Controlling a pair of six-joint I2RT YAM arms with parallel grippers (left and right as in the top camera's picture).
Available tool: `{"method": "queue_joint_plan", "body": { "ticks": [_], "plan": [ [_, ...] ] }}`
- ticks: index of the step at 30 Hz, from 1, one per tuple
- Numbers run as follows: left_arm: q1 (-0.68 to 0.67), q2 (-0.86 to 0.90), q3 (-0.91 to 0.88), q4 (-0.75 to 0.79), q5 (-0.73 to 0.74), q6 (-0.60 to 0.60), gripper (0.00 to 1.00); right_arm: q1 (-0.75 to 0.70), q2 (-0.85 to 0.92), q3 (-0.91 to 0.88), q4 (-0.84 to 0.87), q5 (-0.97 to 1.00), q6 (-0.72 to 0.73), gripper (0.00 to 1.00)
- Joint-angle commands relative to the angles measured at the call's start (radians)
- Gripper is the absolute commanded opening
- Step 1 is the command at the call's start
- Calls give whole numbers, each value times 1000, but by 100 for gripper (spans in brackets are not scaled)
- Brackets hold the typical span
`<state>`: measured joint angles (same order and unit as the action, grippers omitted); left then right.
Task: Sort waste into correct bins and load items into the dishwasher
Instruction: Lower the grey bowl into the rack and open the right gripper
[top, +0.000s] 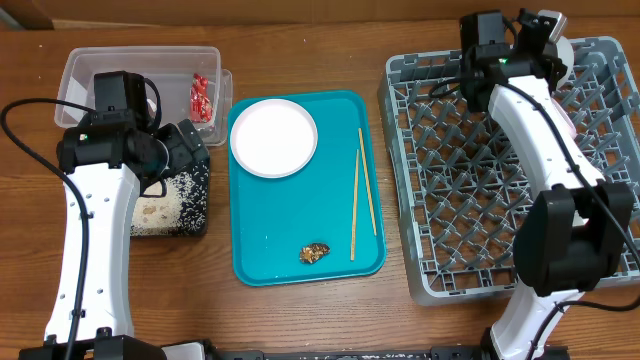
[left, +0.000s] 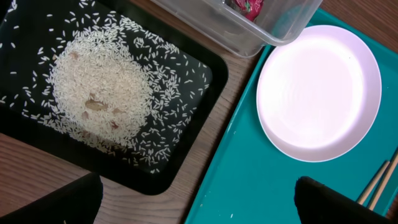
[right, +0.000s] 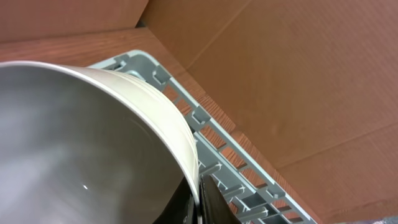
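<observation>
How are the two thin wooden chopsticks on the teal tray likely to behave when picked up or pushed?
The two thin wooden chopsticks are probably stiff and light, being so slim. They lie flat on the smooth teal tray, so pinching them may be awkward, and a nudge would likely slide or roll them.

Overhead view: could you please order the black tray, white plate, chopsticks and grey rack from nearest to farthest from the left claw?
1. Black tray, beneath left claw.
2. White plate, on teal tray.
3. Chopsticks, farther right.
4. Grey rack, far right.
</observation>
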<state>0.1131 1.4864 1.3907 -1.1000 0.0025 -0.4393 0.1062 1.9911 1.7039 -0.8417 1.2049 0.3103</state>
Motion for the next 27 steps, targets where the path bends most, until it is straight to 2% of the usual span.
{"method": "queue_joint_plan", "body": {
  "ticks": [1,13,27],
  "plan": [
    [2,-18,20,1,-13,-10,100,-3,26,-12,-2,1,5,4],
    [2,-18,20,1,-13,-10,100,-3,30,-107,-90,-62,140,4],
    [2,-18,20,1,-13,-10,100,54,30,-114,-155,-126,146,4]
  ]
}}
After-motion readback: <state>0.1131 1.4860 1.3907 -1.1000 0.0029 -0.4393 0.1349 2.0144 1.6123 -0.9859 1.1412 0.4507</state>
